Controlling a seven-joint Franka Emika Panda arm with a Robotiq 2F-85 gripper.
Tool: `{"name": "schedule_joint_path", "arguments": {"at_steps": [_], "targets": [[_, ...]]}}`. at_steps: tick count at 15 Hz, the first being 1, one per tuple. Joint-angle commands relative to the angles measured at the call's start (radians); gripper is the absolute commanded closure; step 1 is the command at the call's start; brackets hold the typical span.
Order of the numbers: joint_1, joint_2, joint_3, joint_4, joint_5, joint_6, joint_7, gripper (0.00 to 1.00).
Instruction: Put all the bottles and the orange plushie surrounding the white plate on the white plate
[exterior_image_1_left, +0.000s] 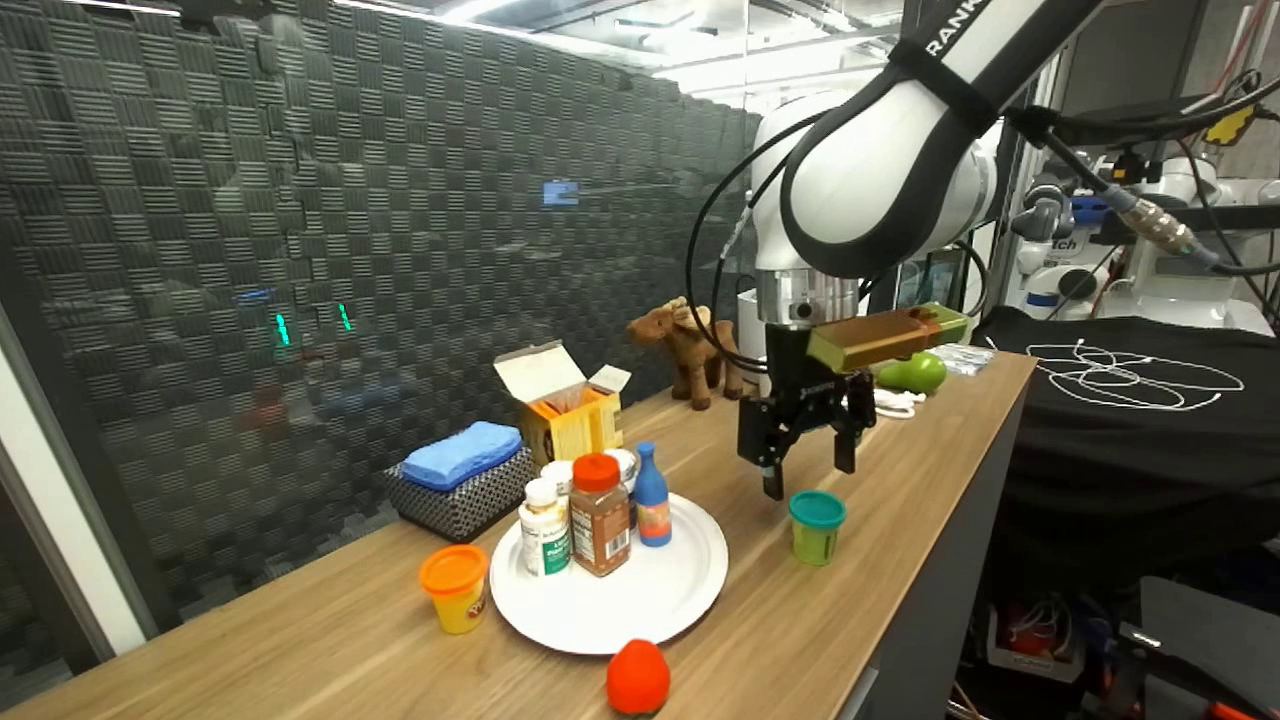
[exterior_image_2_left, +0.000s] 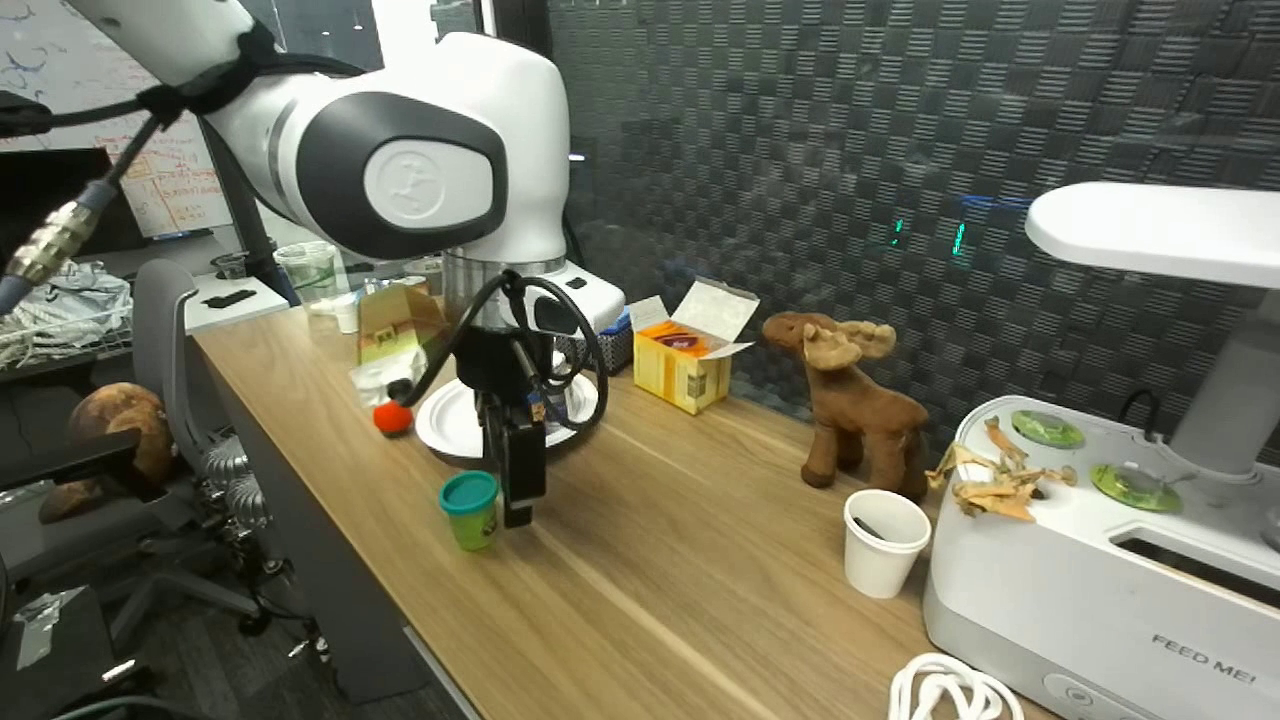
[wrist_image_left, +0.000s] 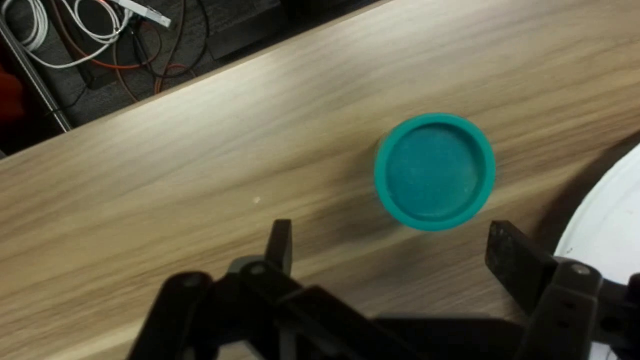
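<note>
Wrist view: note teal-lidded tub (wrist_image_left: 435, 172) upright on wooden tabletop (wrist_image_left: 190, 185), near white plate (wrist_image_left: 607, 230), with gripper (wrist_image_left: 391, 239) spread and unladen nearby. Presumably light, stiff-walled and smooth; grasp across the full diameter, below the rim.

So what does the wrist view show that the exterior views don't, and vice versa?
Wrist only: a near top-down look at the teal lid, plus a pale speck on the table.

Exterior only: orange plushie, moose and yellow box in both exterior views; bottles on the plate and the yellow tub clear in an exterior view; paper cup in an exterior view.

Shared: teal lid, table, gripper, and the plate, though the wrist view catches just part of it.
</note>
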Motion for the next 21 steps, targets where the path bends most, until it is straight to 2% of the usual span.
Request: {"name": "schedule_joint_path", "arguments": {"at_steps": [1, 14, 15, 17, 21], "targets": [[-0.004, -0.023, 0.004, -0.043, 0.04, 0.037, -0.057, 0.0], [0.006, -0.02, 0.024, -0.083, 0.076, 0.039, -0.096, 0.0], [0.007, -0.02, 0.027, -0.085, 0.079, 0.039, -0.097, 0.19], [0.01, -0.02, 0.032, -0.089, 0.082, 0.039, -0.095, 0.32], [0.02, -0.027, 0.037, -0.098, 0.076, 0.065, -0.085, 0.65]]}}
